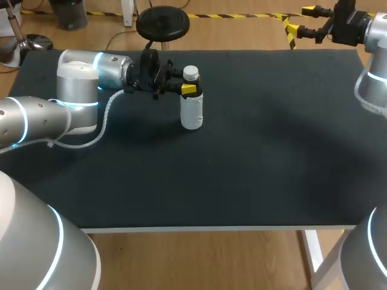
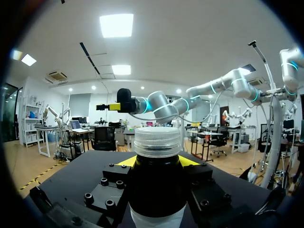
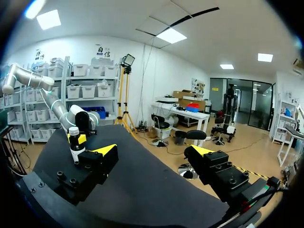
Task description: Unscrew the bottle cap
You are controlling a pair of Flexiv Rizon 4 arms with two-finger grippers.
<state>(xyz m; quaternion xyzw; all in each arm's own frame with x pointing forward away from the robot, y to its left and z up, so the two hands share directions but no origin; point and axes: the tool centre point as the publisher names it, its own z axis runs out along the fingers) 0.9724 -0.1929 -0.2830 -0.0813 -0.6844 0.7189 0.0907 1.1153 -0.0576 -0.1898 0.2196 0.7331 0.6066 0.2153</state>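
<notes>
A white bottle [image 1: 191,112] with a clear ribbed cap [image 1: 190,73] stands upright on the black table, midway from left to right and towards the back. My left gripper [image 1: 189,89] comes in level from the left and is shut on the bottle just below the cap. In the left wrist view the dark bottle body [image 2: 156,190] fills the gap between the yellow tips, with the cap [image 2: 157,141] rising above them. My right gripper [image 1: 300,21] hangs open and holds nothing beyond the table's far right corner, well away from the bottle. The right wrist view shows the bottle [image 3: 74,153] far ahead of that gripper [image 3: 153,152].
The black table top [image 1: 254,169] carries nothing besides the bottle. A white cable [image 1: 103,124] loops from my left arm down onto the table's left part.
</notes>
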